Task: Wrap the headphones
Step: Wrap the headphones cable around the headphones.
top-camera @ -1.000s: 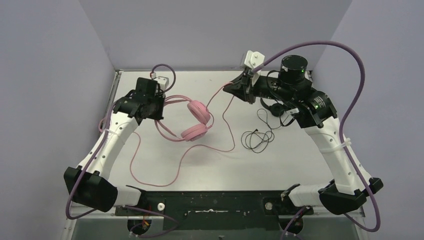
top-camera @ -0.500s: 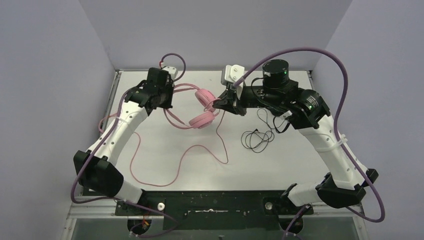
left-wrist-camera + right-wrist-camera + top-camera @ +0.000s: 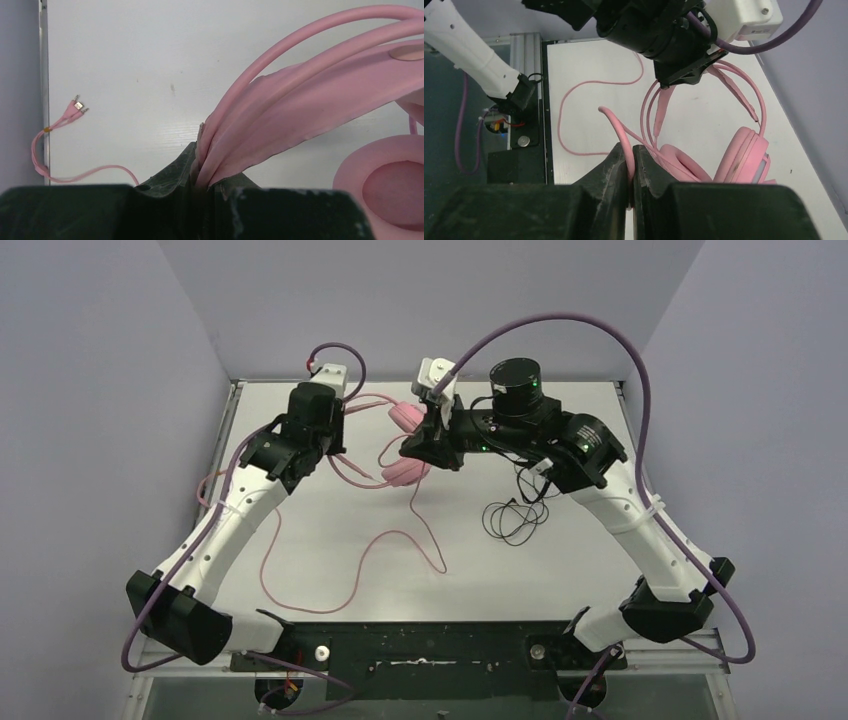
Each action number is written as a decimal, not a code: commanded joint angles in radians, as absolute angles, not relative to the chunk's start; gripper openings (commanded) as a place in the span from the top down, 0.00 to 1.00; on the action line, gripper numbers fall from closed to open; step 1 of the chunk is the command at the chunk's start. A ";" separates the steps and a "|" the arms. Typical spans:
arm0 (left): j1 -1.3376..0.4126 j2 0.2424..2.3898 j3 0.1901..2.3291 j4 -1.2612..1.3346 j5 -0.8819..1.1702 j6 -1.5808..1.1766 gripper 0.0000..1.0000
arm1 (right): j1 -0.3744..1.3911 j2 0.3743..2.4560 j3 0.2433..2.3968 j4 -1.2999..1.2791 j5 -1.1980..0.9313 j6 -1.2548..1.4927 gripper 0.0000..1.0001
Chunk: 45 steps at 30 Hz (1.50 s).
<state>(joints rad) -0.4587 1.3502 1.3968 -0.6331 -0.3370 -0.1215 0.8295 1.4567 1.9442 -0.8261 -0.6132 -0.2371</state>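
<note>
The pink headphones (image 3: 404,472) hang at the back middle of the table, held between both arms. My left gripper (image 3: 335,442) is shut on their pink headband (image 3: 280,105). My right gripper (image 3: 412,452) is shut on the pink cable (image 3: 620,131), right beside the ear cups (image 3: 744,152). The rest of the pink cable (image 3: 330,605) trails in loops over the table toward the front left; its plugs (image 3: 76,106) lie by the left edge. The black headphones (image 3: 540,465) lie under my right arm, their thin black cable (image 3: 512,520) coiled on the table.
The white table (image 3: 560,570) is walled by lilac panels at the back and sides. Purple robot cables (image 3: 560,325) arch above both arms. A black rail (image 3: 420,645) runs along the near edge.
My right gripper has moved left with the pink cable, up to the ear cups. My left gripper has lifted the headband and shifted right and back. The cable's table loop was pulled left.
</note>
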 commanded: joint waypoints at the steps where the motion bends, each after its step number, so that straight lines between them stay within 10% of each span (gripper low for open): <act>1: -0.462 1.299 1.393 -0.523 -0.321 -0.292 1.00 | 0.846 1.501 1.900 -0.639 -0.507 -0.046 1.00; 45: -0.006 1.288 1.523 -0.468 0.590 -0.703 1.00 | 0.657 1.202 1.077 -0.238 -0.493 0.271 1.00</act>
<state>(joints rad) -0.0189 1.3201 1.4437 -0.6434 0.3519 -0.6464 0.6876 1.2461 1.1149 -0.3695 -0.4400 0.2512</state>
